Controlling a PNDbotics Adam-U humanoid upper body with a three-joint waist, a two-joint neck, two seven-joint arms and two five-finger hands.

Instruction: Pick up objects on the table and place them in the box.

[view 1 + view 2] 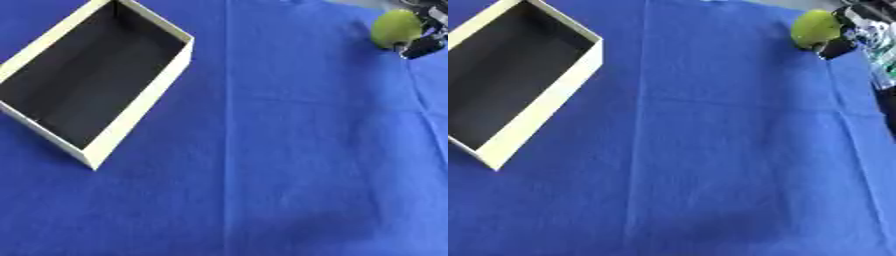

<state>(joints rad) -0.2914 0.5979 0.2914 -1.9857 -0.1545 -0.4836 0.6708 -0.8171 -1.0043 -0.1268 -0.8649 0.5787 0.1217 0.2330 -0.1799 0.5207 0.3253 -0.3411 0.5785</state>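
A round yellow-green fruit sits at the upper right of the blue cloth. My right hand comes in from the upper right corner, its fingers curled round the fruit's right side. The box is cream-walled with a dark inside; it lies askew at the upper left and nothing shows in it. My left hand shows in neither view.
Blue cloth covers the whole table, with a vertical fold line down the middle. Between the box and the fruit lies bare cloth. The table's far edge shows grey at the top right.
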